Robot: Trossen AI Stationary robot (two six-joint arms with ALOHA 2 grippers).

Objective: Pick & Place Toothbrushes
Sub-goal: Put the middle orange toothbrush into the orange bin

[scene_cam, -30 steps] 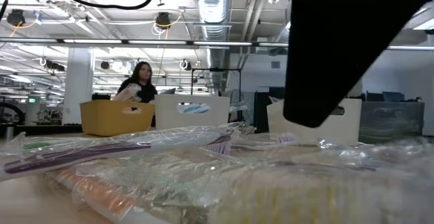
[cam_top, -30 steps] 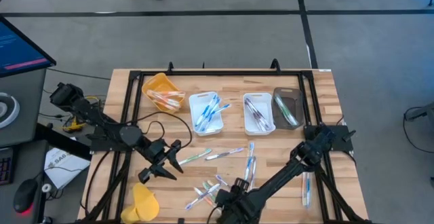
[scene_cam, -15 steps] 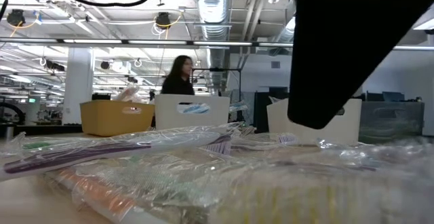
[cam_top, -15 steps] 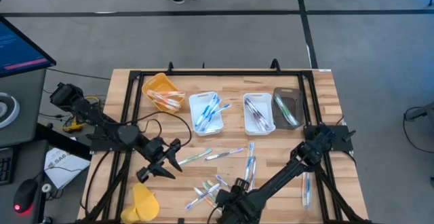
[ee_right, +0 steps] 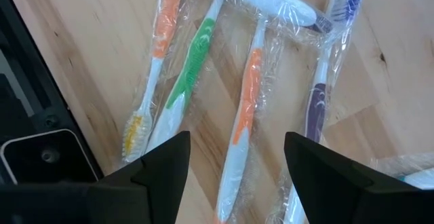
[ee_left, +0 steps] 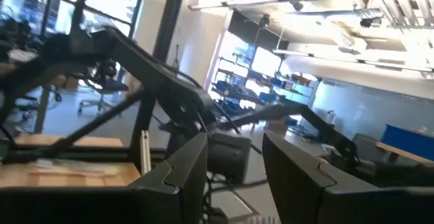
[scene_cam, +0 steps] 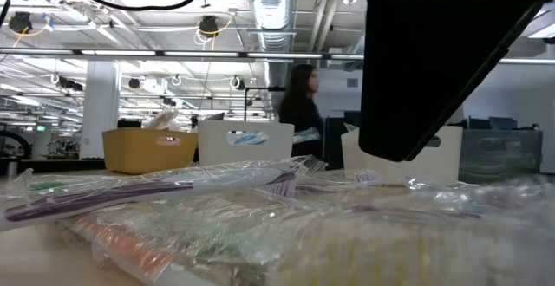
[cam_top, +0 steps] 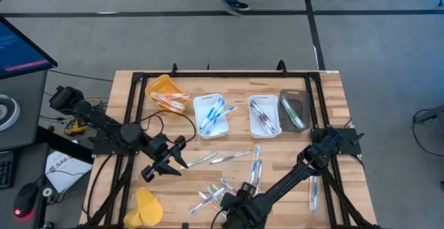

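Observation:
Loose toothbrushes in clear wrap lie on the wooden table [cam_top: 333,97]: a green one [cam_top: 201,160], others [cam_top: 230,157] [cam_top: 255,165], and a pile [cam_top: 211,196] near the front edge. My right gripper [cam_top: 232,201] hangs over that pile pointing down, open. In its wrist view the fingers [ee_right: 237,176] stand on either side of an orange-handled brush [ee_right: 245,115], clear of it; a green one [ee_right: 190,68] and a purple one [ee_right: 313,108] lie beside it. My left gripper [cam_top: 177,161] is left of the green brush, open [ee_left: 234,176] and tipped up, nothing between its fingers.
Along the far side stand a yellow tray [cam_top: 165,94], two white trays [cam_top: 210,115] [cam_top: 264,116] and a dark tray [cam_top: 294,109], each holding brushes. A yellow object [cam_top: 147,205] lies at the front left. One brush [cam_top: 313,193] lies at the right edge. A person [scene_cam: 302,104] walks behind the table.
My left gripper has tipped upward and shifted slightly toward the table's far edge, staying open. The toothbrushes have not moved. The person behind the table has walked toward the right.

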